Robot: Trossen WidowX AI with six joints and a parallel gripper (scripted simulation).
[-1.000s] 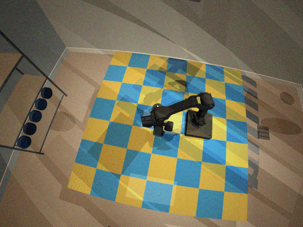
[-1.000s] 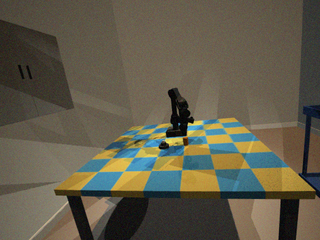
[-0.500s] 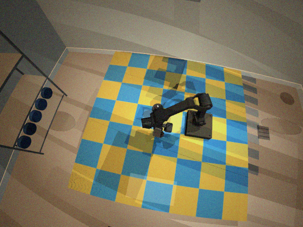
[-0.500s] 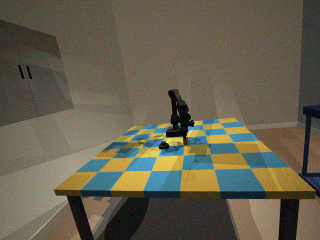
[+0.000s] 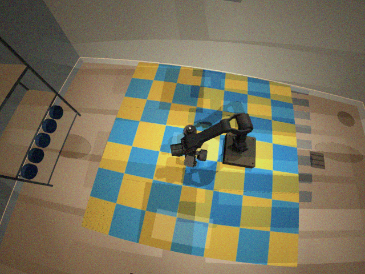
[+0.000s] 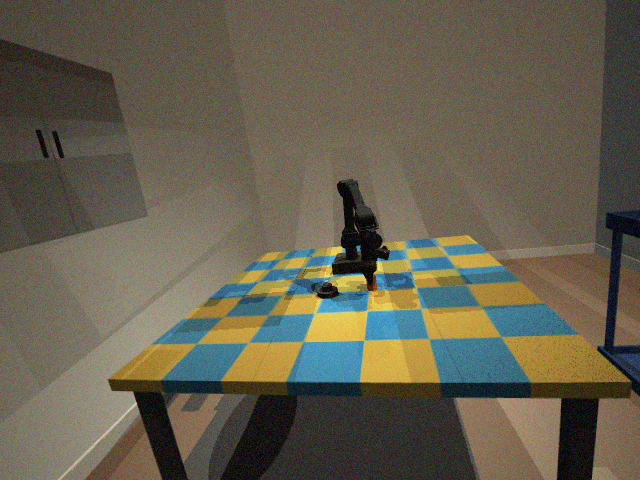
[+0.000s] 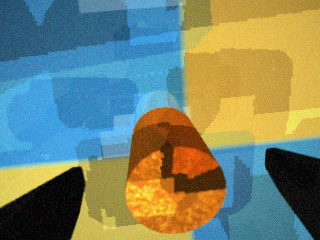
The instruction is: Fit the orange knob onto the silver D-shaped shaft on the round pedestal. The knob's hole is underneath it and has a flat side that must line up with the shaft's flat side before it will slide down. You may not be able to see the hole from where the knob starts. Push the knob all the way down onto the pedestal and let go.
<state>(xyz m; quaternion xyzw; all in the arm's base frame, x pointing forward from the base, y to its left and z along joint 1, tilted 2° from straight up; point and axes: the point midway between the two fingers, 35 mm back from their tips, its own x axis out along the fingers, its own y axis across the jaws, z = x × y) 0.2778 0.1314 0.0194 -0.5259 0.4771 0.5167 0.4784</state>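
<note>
The orange knob is a cylinder standing on the table between my fingers; its round top faces the wrist camera. My gripper is open, with a gap on each side of the knob in the wrist view. In the exterior view a dark finger partly covers the knob, and in the top view the arm hides it. The round dark pedestal stands apart from the knob, left of it in the exterior view, with the short shaft upright at its centre. The knob's hole and the shaft's flat side cannot be made out.
The arm's base plate stands on the blue and yellow checkered table. The arm reaches from it over the pedestal's neighbourhood. Shadows and light patches cross the table. A dark-framed rack with several round blue things stands beyond the table.
</note>
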